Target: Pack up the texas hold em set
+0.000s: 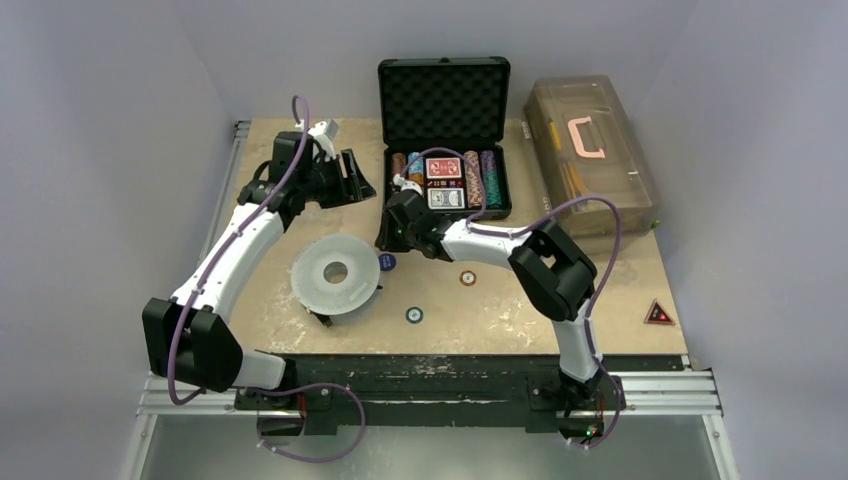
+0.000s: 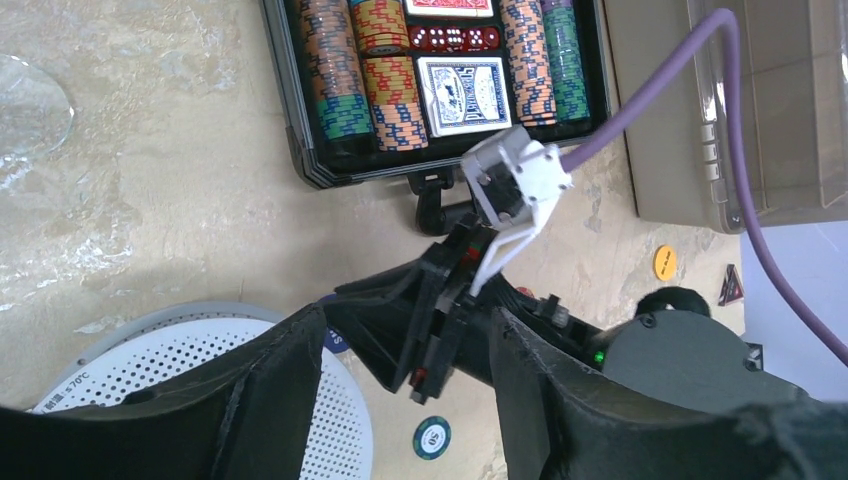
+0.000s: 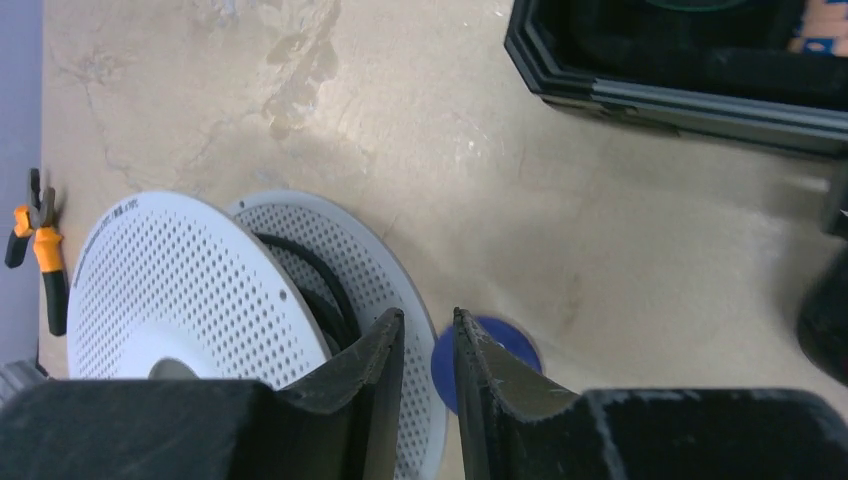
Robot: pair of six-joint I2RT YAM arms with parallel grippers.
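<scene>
Left gripper (image 1: 352, 180): spread wide and empty at the far left of the table, pointing toward the case and well apart from every loose piece.
Grey-white disc (image 1: 335, 272): lies flat on the left part of the table and is no part of the set. Its rim crowds the spot where the right arm works.
Blue button (image 1: 387, 261): flat on the table just beside the disc's right rim. It is round, so no long axis governs the approach.
Right gripper (image 3: 428, 320): poised low over the blue button (image 3: 495, 360), jaws drawn almost together with only a slit between them. The button's edge shows in that slit, but most of it lies off to the right-hand finger's side. Whether the edge is pinched cannot be told.
Nearer arm: the right, plainly.
Coming move, as judged: the button must sit squarely between the fingers before it is carried up and right to the case.
Teal button (image 1: 414, 315): loose on the table, nearer the bases.
Briefcase (image 1: 505, 190): open at the far edge with its foam lid (image 1: 443, 100) upright. Poker chips (image 1: 475, 180) and card decks (image 1: 443, 168) are already inside.
Orange button (image 1: 467, 278): loose in front of the case.
Toolbox (image 1: 590, 155): shut at far right, uninvolved.
</scene>
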